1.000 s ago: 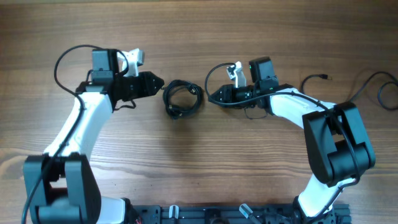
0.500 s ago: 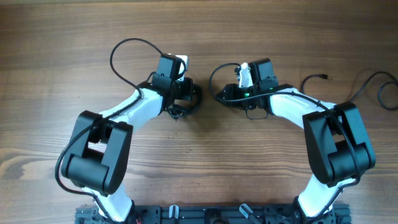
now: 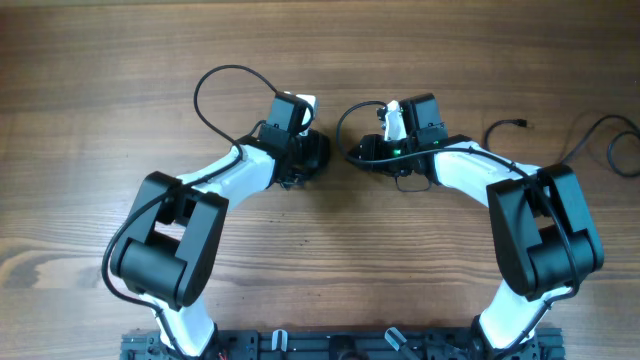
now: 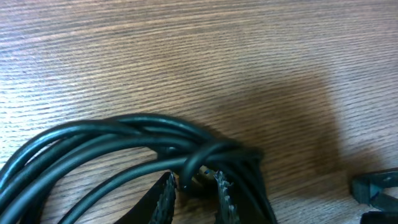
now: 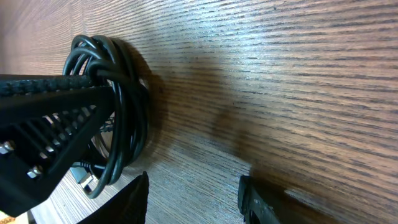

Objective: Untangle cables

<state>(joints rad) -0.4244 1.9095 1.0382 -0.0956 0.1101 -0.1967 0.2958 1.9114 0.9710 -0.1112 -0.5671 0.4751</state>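
Observation:
The cables [image 4: 112, 134] lie as a black coil on the wooden table. In the overhead view the coil [image 3: 318, 150] is mostly hidden under my left gripper [image 3: 305, 158]. In the left wrist view my left gripper [image 4: 194, 194] has its toothed fingers close together, still part open around a strand [image 4: 189, 169] at the coil's edge. My right gripper [image 3: 353, 153] sits just right of the coil. The right wrist view shows this gripper [image 5: 194, 200] open over bare wood, with the coil [image 5: 127, 106] ahead on the left and a finger of the left gripper [image 5: 50, 102] poking into it.
A loose thin black cord with a plug end [image 3: 510, 127] lies to the right of the right arm. Another black cord [image 3: 612, 142] loops at the right table edge. The left arm's own wire [image 3: 215, 85] arcs above its wrist.
My left arm swung right from beside the coil onto it, and its jaws narrowed around a strand. The coil shifted slightly right. The right arm hardly moved.

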